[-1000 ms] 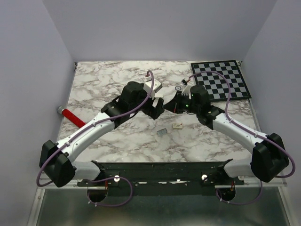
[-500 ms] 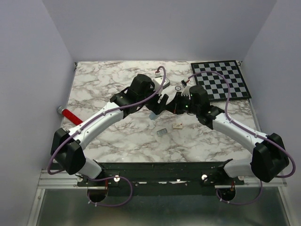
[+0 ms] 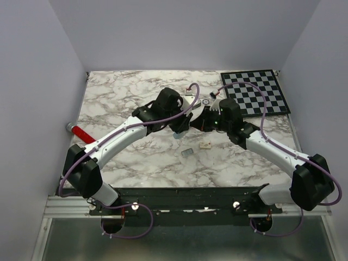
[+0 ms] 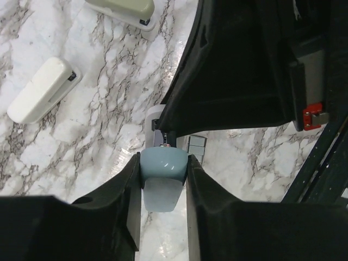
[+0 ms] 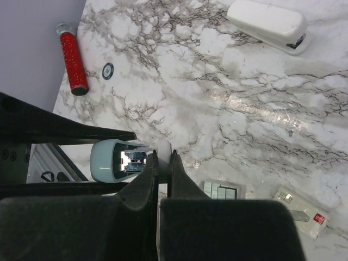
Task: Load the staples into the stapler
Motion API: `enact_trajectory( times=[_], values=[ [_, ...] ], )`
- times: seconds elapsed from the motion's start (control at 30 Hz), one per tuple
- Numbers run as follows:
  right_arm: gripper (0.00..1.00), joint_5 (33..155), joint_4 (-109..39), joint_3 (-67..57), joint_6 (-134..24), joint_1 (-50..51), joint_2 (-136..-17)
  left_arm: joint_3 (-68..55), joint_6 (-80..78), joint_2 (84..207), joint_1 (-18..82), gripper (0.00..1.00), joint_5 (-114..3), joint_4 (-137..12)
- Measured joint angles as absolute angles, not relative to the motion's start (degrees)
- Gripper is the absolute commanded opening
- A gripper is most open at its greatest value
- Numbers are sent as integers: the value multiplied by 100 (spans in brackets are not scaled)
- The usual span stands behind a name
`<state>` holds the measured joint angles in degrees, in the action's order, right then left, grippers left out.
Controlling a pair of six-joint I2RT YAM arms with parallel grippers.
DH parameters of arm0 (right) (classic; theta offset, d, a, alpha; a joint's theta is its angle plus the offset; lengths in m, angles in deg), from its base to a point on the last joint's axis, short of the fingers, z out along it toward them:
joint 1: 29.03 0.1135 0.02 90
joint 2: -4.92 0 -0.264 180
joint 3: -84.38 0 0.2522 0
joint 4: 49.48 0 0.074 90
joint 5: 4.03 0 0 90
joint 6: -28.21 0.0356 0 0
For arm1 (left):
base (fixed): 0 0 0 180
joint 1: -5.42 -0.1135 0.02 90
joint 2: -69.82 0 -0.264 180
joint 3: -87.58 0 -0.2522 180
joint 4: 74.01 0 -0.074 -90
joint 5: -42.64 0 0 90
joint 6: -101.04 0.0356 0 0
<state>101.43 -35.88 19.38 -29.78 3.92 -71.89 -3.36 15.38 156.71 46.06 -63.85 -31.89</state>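
Left wrist view shows the two dark, smooth left fingers (image 4: 130,206) clenched on the blue stapler (image 4: 163,171), one finger pressing on each side of its rounded, pale blue plastic end. So the left gripper (image 4: 163,163) is grasping it. Past this end a white part of the same stapler touches the black body of the right arm. In the right wrist view the right gripper (image 5: 163,157) is almost fully closed. Its fingers (image 5: 147,185) pinch a thin white edge that joins the blue shell, and shiny metal parts show inside the open shell. The staples (image 5: 220,191) lie flat on the counter (image 5: 261,109), not held. They are a small grey metallic strip divided in short segments. They lie on the near side of both grippers, close to them but not touching. Just beside the strip lies a box (image 5: 302,213), a little white rectangle with grey print and a red mark. The counter has a glossy white marble pattern with dark veins. Farther away lie a white stapler (image 4: 43,89), oblong with rounded corners, and a cream stapler (image 4: 122,8) of the same shape. A red glittering tube (image 5: 72,57) with a clear cap lies near the counter's edge, with a small dark ring (image 5: 107,69) beside it. The top view shows a flat black and white checkerboard (image 3: 255,92) in the far right corner.
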Motion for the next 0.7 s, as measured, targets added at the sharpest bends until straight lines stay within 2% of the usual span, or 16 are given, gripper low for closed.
enact_trajectory(
  times=[0.03,0.1,0.33,0.57,0.7],
  values=[
    [1,10141,-3588,1938,-2978,392,-7181,-327,1573,15674,4622,10,-6398,-3176],
    [1,10125,-3575,1938,-2976,392,-7167,-322,1612,15674,4646,0,-6396,-3174],
    [1,10230,-3640,2003,-2699,278,-6997,-788,1479,15212,4560,0,-6440,-3624],
    [1,11061,-4607,2497,-1571,-508,-6614,-2156,633,13374,3736,0,-7130,-4855],
    [1,11395,-5334,2718,-939,-795,-6365,-2799,126,12662,3444,0,-7141,-5318]
  ],
)
